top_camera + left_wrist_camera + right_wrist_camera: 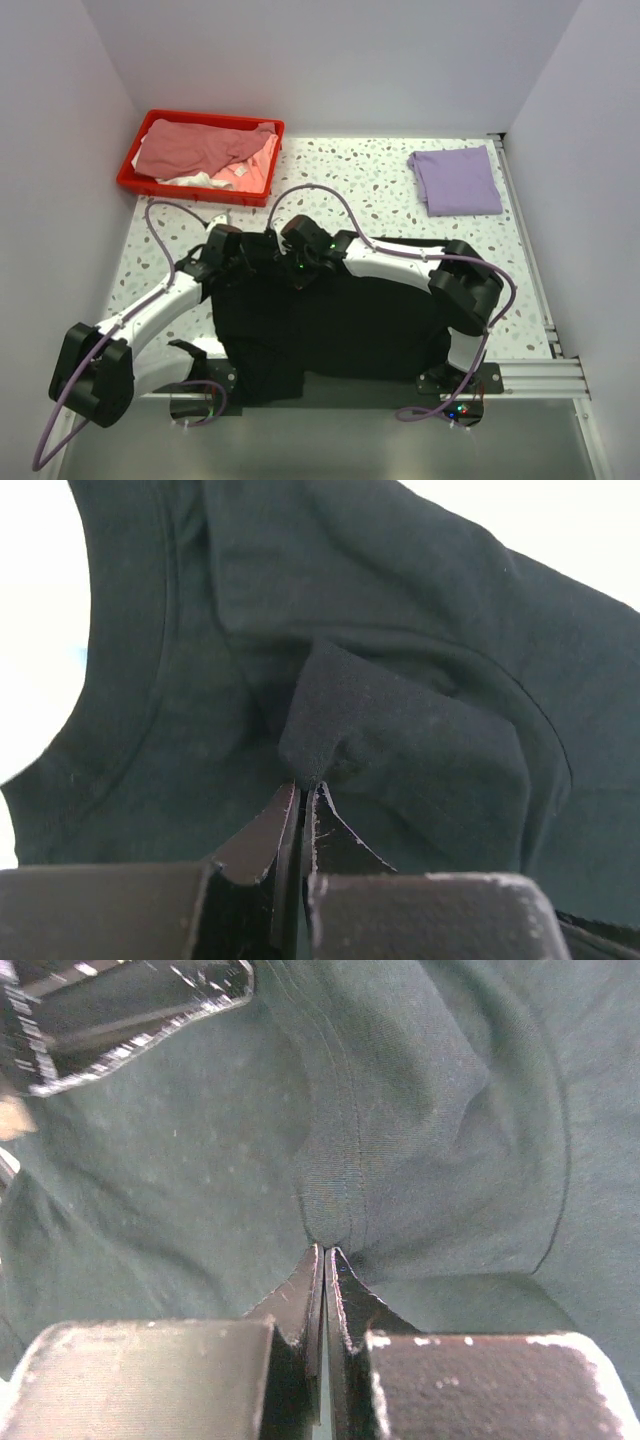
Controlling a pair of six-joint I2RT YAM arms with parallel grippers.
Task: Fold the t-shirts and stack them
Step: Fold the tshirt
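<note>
You see the bin [130,172] beyond the black shirt's [330,320] far left corner, holding a pink shirt [195,148] and a white shirt [190,180]. Your left gripper [305,788] pinches a fold of the black shirt near its neckline. Just right of it, your right gripper [324,1252] is clamped on the same shirt. The folded purple shirt [456,180] lies beyond the black shirt's far right corner.

A: Where is the top camera looking from?
B: It's hanging high behind the near edge, looking down over the whole bench [380,165].
A: And the wrist cameras?
B: Each is peering along its own jaws, pressed close against the black t-shirt [400,630], the same cloth that's lying mid-bench in the top view.
</note>
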